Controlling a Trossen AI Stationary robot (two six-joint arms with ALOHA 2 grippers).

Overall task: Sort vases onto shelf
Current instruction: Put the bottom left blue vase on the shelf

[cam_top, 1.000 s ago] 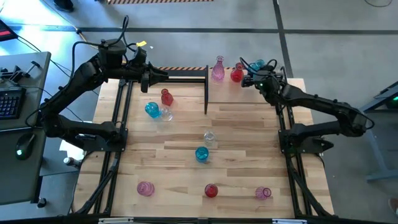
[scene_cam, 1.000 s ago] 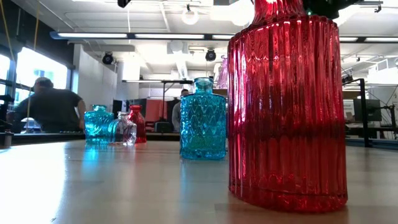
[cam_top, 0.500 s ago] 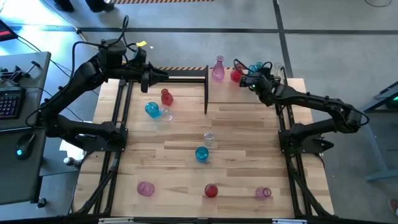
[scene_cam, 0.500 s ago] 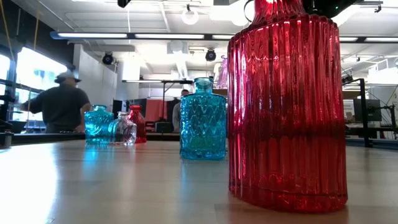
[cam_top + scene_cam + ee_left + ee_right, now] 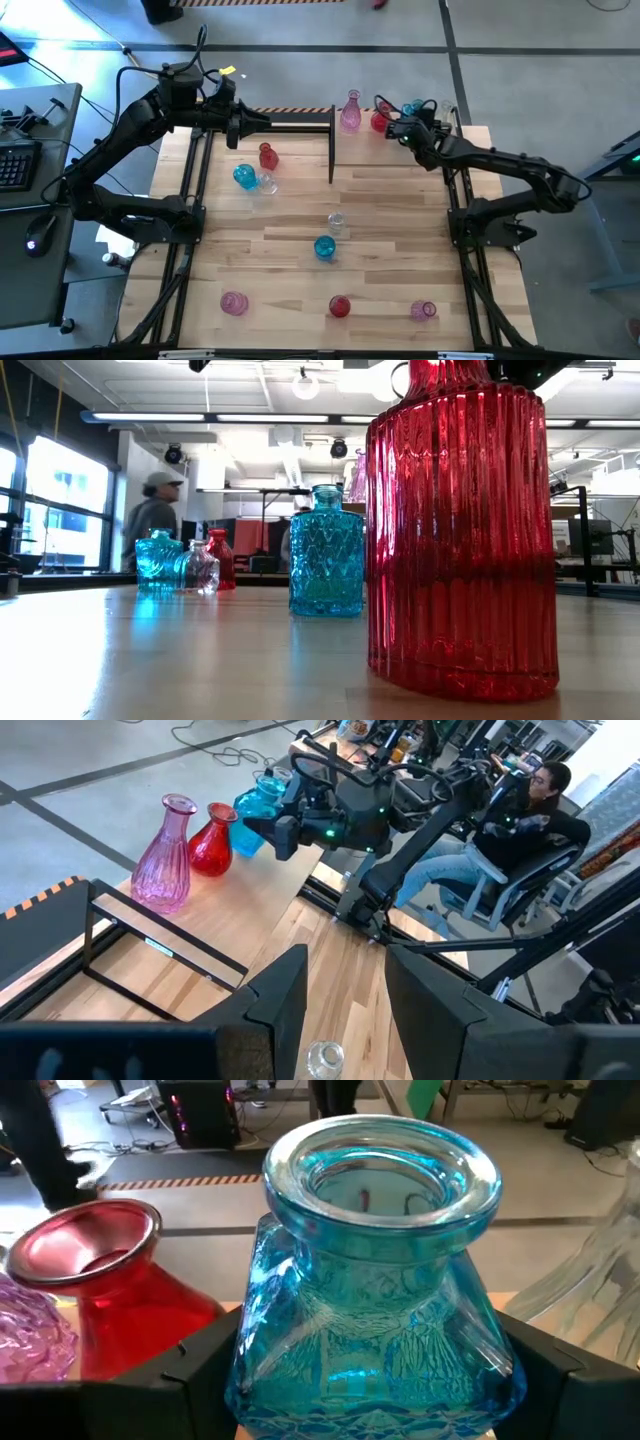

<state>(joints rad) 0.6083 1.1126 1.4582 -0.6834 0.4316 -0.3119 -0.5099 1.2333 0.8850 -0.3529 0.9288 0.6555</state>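
Note:
My right gripper is at the table's far edge, shut on a turquoise glass bottle, which also shows in the high view. Beside the bottle stand a red vase, a tall pink vase and a clear one, all on the pale shelf board edged by black bars. My left gripper is open and hovers over the far left of the table, touching nothing. My right gripper pinches the turquoise bottle's square body low on its two opposite sides, one dark finger on each side. The fingers come level from the table's near side. The bottle is upright; whether its base rests on the board is hidden.
On the tabletop stand a red, a turquoise and a clear vase, then a small clear one, a turquoise one, and pink, red and pink vases near the front. People are in the room beyond.
My right gripper has come down a little and tilted, with the turquoise bottle hardly moved sideways, and has since kept still. A person in the room behind has walked and turned.

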